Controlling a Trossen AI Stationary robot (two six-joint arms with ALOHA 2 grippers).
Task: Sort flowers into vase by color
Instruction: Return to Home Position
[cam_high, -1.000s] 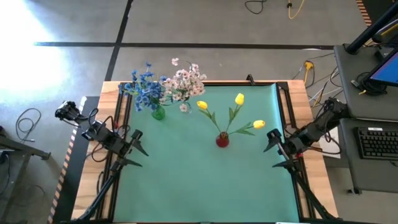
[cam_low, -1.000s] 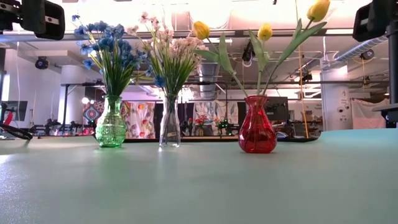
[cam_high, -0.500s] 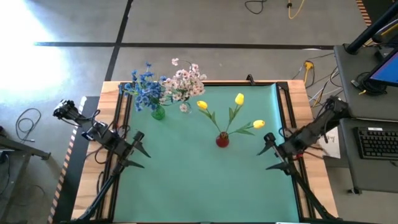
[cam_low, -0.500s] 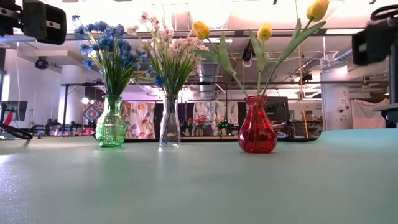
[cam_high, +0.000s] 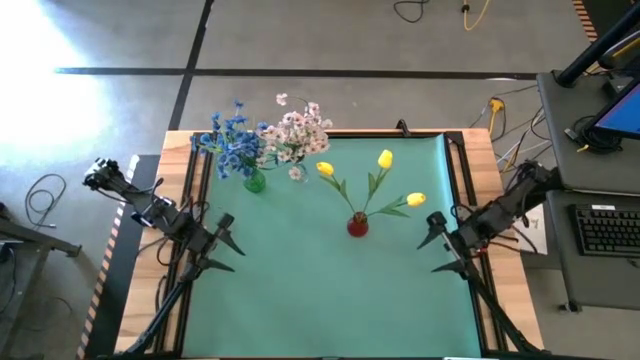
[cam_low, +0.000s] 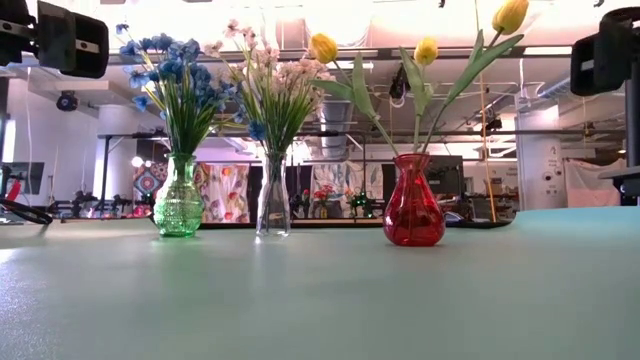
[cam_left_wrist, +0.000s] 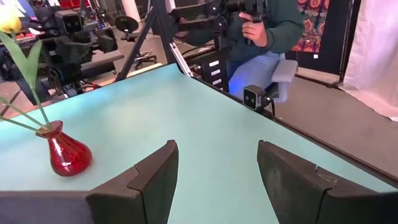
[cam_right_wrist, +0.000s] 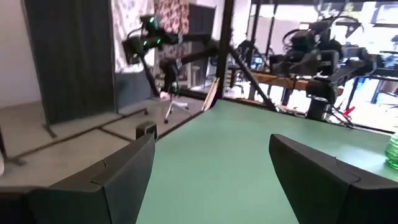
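Three vases stand on their bases on the green mat. A green vase (cam_high: 254, 183) (cam_low: 179, 201) holds blue blossoms (cam_high: 230, 142). A clear vase (cam_low: 272, 206) beside it holds pale pink-white sprays (cam_high: 297, 133). A red vase (cam_high: 357, 225) (cam_low: 414, 206) (cam_left_wrist: 66, 154) holds three yellow tulips (cam_high: 385, 158) on leaning stalks. My left gripper (cam_high: 226, 246) (cam_left_wrist: 217, 180) is open at the mat's left edge, well clear of the vases. My right gripper (cam_high: 436, 244) (cam_right_wrist: 211, 180) is open at the mat's right edge, right of the red vase. Both hold nothing.
The wooden table rim (cam_high: 150, 300) frames the mat, and bare mat (cam_high: 330, 300) lies between the arms toward the near edge. A seated person (cam_left_wrist: 264, 31) is beyond the table's right side. A keyboard (cam_high: 605, 230) sits on a desk at the right.
The right arm has dipped a little lower over the mat's right edge. The left gripper has crept slightly toward the near edge. Both grippers stay open. The vases and flowers have not moved.
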